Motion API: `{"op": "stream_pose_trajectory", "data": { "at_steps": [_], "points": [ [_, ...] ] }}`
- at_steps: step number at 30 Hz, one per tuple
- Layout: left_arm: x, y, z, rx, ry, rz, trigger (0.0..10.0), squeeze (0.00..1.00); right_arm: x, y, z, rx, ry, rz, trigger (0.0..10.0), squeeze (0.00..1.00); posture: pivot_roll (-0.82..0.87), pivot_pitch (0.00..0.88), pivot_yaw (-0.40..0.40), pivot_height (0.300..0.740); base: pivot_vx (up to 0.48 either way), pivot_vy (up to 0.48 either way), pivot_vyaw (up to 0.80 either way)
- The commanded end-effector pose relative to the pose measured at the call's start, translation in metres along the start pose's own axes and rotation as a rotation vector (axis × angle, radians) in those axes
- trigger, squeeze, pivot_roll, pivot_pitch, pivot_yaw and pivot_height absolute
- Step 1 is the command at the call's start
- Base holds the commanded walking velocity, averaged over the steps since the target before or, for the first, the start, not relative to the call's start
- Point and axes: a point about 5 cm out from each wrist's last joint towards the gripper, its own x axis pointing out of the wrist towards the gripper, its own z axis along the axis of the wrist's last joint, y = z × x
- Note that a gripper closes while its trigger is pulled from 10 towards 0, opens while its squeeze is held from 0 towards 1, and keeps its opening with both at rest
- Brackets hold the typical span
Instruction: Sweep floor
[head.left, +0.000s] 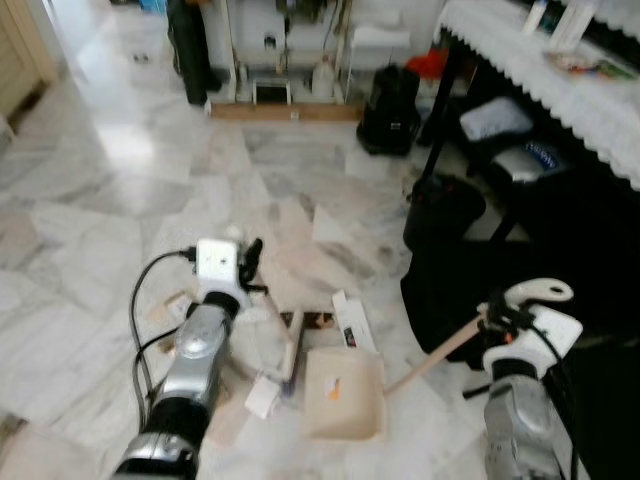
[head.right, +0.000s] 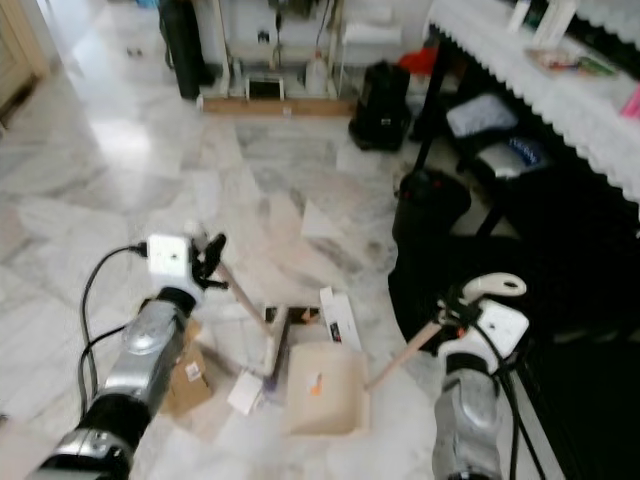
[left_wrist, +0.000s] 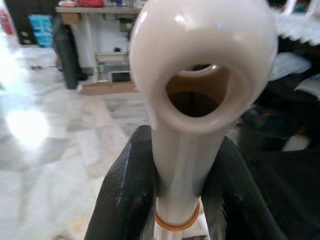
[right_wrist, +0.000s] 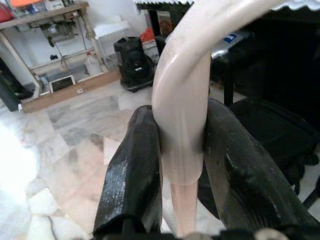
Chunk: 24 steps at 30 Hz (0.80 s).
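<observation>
My left gripper (head.left: 251, 263) is shut on the cream broom handle (head.left: 270, 310), which slants down to the dark brush head (head.left: 292, 352) on the marble floor. In the left wrist view the black fingers (left_wrist: 125, 195) clamp the handle just below its hanging loop (left_wrist: 200, 60). My right gripper (head.left: 496, 318) is shut on the dustpan's long handle (head.left: 435, 358), and its fingers (right_wrist: 132, 170) press both sides of the curved cream grip (right_wrist: 181, 100). The beige dustpan (head.left: 345, 395) rests on the floor beside the brush. Paper scraps (head.left: 262, 397), a white box (head.left: 352, 322) and brown cardboard (head.right: 185, 380) lie around it.
A black bin (head.left: 443, 210) and dark fabric (head.left: 440, 300) stand close on the right, under a table with a white lace cloth (head.left: 560, 80). A black vacuum cleaner and a shelf sit at the back. Open marble floor (head.left: 110, 190) stretches to the left.
</observation>
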Motion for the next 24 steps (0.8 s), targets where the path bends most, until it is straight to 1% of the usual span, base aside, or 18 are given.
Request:
{"op": "stream_pose_trajectory", "data": {
  "at_steps": [1, 5, 7, 14, 17, 24],
  "points": [
    [0.0028, -0.0082, 0.0078, -0.006, -0.042, -0.023, 10.0, 0.0, 0.0012, -0.004, 0.0081, 0.009, -0.042, -0.015, 10.0, 0.0, 0.02, 0.08, -0.044, 0.74, 0.0, 0.0, 0.0],
    [0.0026, -0.0076, 0.008, -0.008, -0.041, -0.023, 10.0, 0.0, 0.0014, -0.0043, 0.0089, -0.01, -0.044, -0.014, 10.0, 0.0, 0.02, 0.083, -0.045, 0.74, 0.0, 0.0, 0.0],
    [0.0026, -0.0074, 0.0079, -0.009, -0.04, -0.023, 10.0, 0.0, 0.0016, -0.0044, 0.0098, -0.027, -0.049, -0.012, 10.0, 0.0, 0.02, 0.083, -0.044, 0.74, 0.0, 0.0, 0.8],
    [0.0029, -0.0077, 0.0082, -0.008, -0.04, -0.022, 10.0, 0.0, 0.002, -0.0055, 0.0106, -0.014, -0.052, -0.019, 10.0, 0.0, 0.02, 0.084, -0.045, 0.74, 0.0, 0.0, 0.74],
    [0.0029, -0.0083, 0.0082, -0.009, -0.041, -0.026, 10.0, 0.0, 0.002, -0.0072, 0.0099, -0.003, -0.047, -0.034, 10.0, 0.0, 0.02, 0.084, -0.043, 0.74, 0.0, 0.0, 0.0],
    [0.002, -0.008, 0.0065, -0.006, -0.032, -0.032, 10.0, 0.0, 0.001, -0.0106, 0.0102, -0.026, -0.047, -0.048, 10.0, 0.0, 0.01, 0.09, -0.044, 0.74, 0.0, 0.0, 0.0]
  ]
}}
